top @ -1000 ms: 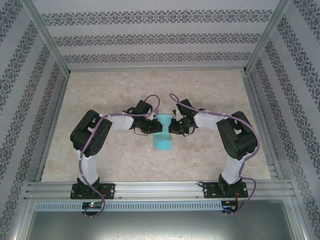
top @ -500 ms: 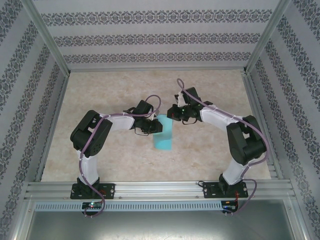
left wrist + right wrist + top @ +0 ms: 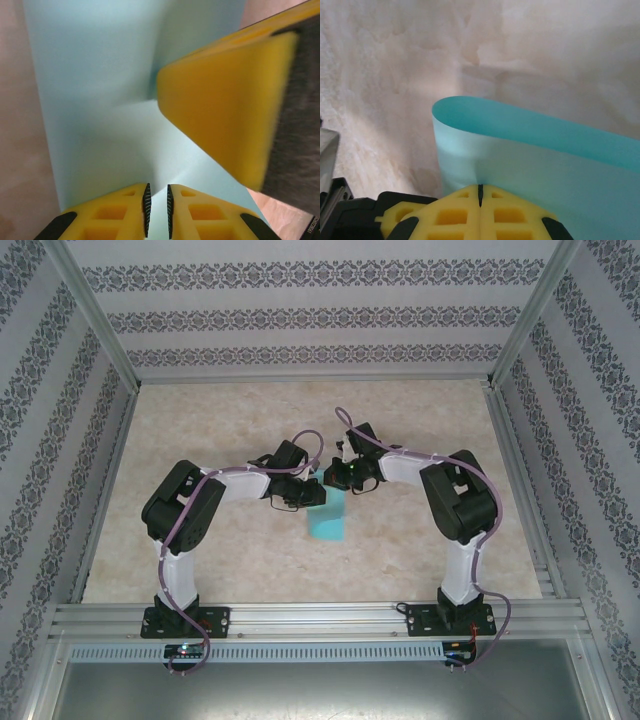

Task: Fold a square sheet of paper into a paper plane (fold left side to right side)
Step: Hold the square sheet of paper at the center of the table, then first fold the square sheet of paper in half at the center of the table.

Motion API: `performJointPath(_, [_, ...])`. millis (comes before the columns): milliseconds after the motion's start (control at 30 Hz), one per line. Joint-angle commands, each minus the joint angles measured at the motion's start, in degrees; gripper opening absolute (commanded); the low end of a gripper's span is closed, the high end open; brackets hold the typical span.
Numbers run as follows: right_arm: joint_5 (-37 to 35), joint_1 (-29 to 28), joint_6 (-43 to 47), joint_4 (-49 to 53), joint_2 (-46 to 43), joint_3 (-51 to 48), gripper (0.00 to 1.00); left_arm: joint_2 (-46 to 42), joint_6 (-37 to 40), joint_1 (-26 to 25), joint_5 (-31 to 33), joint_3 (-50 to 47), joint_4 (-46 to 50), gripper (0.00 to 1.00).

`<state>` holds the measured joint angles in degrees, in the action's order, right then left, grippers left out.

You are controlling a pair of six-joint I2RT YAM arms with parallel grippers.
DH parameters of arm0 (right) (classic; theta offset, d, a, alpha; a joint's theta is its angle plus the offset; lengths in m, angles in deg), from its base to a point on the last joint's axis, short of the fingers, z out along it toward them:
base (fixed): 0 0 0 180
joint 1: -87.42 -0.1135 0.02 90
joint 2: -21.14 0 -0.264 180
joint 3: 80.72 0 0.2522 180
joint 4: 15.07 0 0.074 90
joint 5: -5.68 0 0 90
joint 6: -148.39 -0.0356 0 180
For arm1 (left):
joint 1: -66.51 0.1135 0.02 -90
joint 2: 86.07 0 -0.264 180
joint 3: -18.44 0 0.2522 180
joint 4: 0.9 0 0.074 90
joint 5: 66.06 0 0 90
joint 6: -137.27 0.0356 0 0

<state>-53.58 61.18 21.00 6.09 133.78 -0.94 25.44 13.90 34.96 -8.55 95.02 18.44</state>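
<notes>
Item one, left pincer [image 3: 304, 497]: it sits at mid-table with its tips on the left edge of the square sheet of paper [image 3: 328, 522]. In my left wrist view the two yellow fingers [image 3: 115, 212] stand nearly together, leaving only a thin slit between the toothed black pads. The pale blue of the sheet [image 3: 100, 100] runs up into that slit and the paper rises toward it like a shallow tent. I record this pincer as narrowly open, not pinching the sheet.

Item two, right pincer [image 3: 336, 478]: it reaches in from the opposite side and meets the sheet at its far end, just beside the left pincer. In my right wrist view the fingertips [image 3: 480, 190] are pressed fully together, with no gap along the seam. They bear against the paper [image 3: 545, 165], and a short crease starts at the tips. I cannot tell whether a layer is caught between them. Seen from the left wrist, one yellow finger of this pincer [image 3: 220, 110] slants down onto the sheet.

Item three, the sheet: it lies on the mottled beige table [image 3: 200, 430], between the two arms. It is not flat. One layer curls over the other in a rounded, unpressed bend.
</notes>
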Motion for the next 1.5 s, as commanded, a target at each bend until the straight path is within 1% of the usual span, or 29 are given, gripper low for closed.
performJointPath(0, [-1.9,0.5,0.4,-0.5,1.9,0.6,0.0,2.0,1.4,-1.3,2.4,-0.4,5.4,0.22])
performJointPath(300, [-5.1,0.9,2.9,6.0,5.1,1.7,0.0,-0.1,2.8,-1.4,2.3,-1.1,6.1,0.23])
performJointPath(467, [-6.1,1.0,3.1,7.3,5.7,1.5,0.0,-2.9,4.5,-1.8,1.3,-3.0,6.0,0.23])
performJointPath(633, [-6.2,1.1,3.1,8.0,6.0,1.8,0.0,-6.1,6.6,-2.7,0.9,-5.5,6.4,0.23])
performJointPath(800, [-6.1,1.1,3.3,8.3,6.0,2.1,0.0,-8.2,7.0,-4.2,-0.1,-8.4,5.1,0.23])
performJointPath(1067, [-6.3,1.1,3.3,8.5,5.9,2.1,0.0,-9.6,6.6,-5.8,0.0,-12.1,5.3,0.23])
performJointPath(1467, [-6.3,1.1,3.7,8.8,6.1,2.3,0.0,-12.5,5.9,-8.0,-0.1,-15.0,6.9,0.23])
